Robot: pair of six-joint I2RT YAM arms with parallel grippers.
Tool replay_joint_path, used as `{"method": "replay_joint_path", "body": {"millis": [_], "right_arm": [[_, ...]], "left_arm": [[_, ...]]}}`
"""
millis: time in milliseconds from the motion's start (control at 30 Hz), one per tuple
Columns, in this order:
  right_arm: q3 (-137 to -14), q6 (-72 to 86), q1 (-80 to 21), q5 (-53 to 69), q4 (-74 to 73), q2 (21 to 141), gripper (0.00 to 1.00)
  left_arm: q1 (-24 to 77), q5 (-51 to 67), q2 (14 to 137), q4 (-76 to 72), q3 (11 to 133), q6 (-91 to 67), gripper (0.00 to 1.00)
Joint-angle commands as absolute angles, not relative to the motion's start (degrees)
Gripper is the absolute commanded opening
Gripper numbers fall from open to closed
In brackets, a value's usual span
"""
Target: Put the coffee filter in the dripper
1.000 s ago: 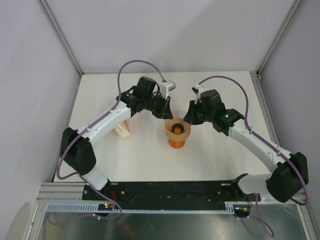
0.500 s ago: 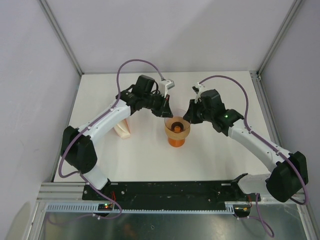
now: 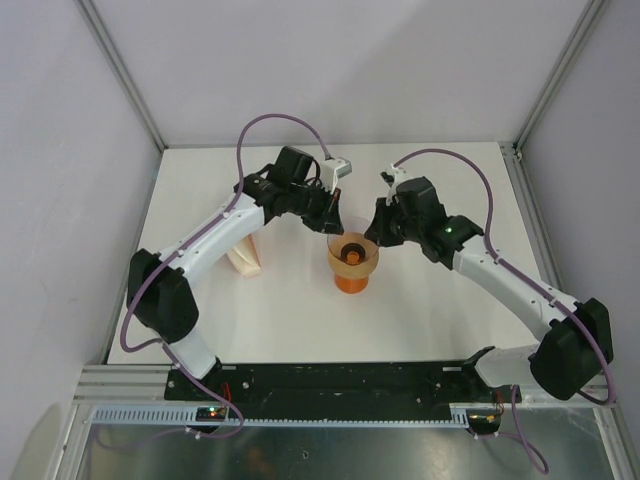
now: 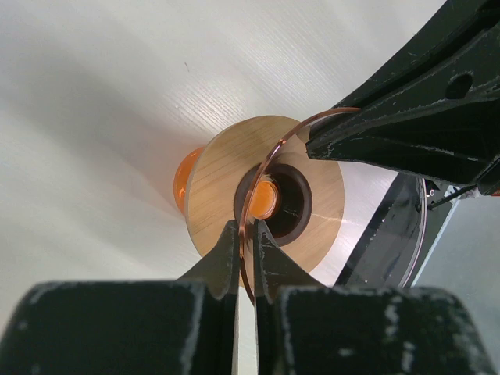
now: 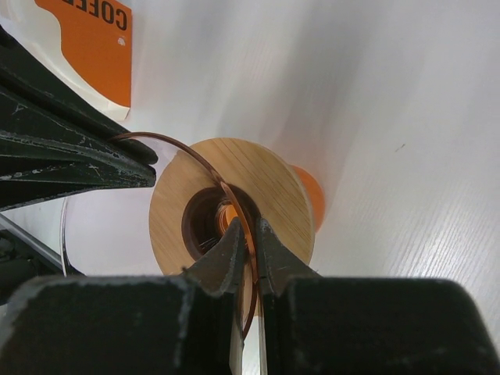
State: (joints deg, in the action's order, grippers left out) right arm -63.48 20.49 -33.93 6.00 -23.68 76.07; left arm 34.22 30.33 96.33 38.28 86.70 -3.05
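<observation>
By the left edge of the tabletop (image 3: pixel 440 180), about midway along it, lies one cream filter pack (image 3: pixel 247 262) with an orange label. The right wrist view shows it at the upper left (image 5: pixel 86 39).

There are two arms, each with one pincer, and both meet over the middle of the tabletop. The left pincer (image 3: pixel 333 222) comes in from the left with its fingers nearly together. In its own camera (image 4: pixel 245 234) they pinch the thin edge of the one dripper (image 3: pixel 345 240).

The dripper is a translucent orange-pink cone. Its wide round mouth faces up and its narrow end points down, so its long axis stands close to upright. From both wrists its rim shows as a thin curved line ( (image 4: pixel 264 166), (image 5: pixel 205 166)). Directly under it is one round wooden collar (image 4: pixel 215 172) with a dark hole, sitting on one orange vessel (image 3: pixel 352 283). Whether the dripper touches the collar cannot be told, nor whether a single coffee filter lies inside.

The right pincer (image 3: pixel 374 238) reaches in from the right and is likewise clamped on the rim (image 5: pixel 248 234), on the side opposite the left one.
</observation>
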Motion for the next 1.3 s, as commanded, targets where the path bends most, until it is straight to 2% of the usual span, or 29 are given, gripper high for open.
{"method": "replay_joint_path", "body": {"millis": [0,133,200,400,533,667,1000,1267], "right_arm": [[-63.18,16.2,-35.05,4.3,-27.61,80.35,0.0],[-63.35,16.43,-35.11,4.66,-27.46,80.93,0.07],[-63.54,16.52,-35.14,5.05,-27.32,80.96,0.1],[-64.75,16.66,-35.38,5.21,-27.6,80.25,0.13],[-65.97,16.59,-35.54,5.04,-28.0,79.81,0.14],[-67.38,16.51,-35.98,4.72,-28.41,79.6,0.17],[-70.66,16.01,-36.9,3.44,-29.33,78.98,0.36],[-73.86,15.5,-37.9,2.22,-30.75,78.92,0.45]], "left_arm": [[36.6,30.62,100.92,46.94,82.68,4.1,0.05],[36.42,31.27,101.68,47.0,81.78,3.94,0.07],[36.4,31.9,101.2,47.02,82.72,3.84,0.11],[36.32,34.4,98.72,46.97,87.05,3.38,0.32],[36.32,35.63,97.22,46.98,89.19,2.85,0.39],[36.34,34.47,96.9,47.02,90.64,2.89,0.41],[36.38,32.65,97.48,47.16,93.74,2.95,0.46],[36.29,30.39,96.76,47.23,93.99,3.53,0.5]]}}
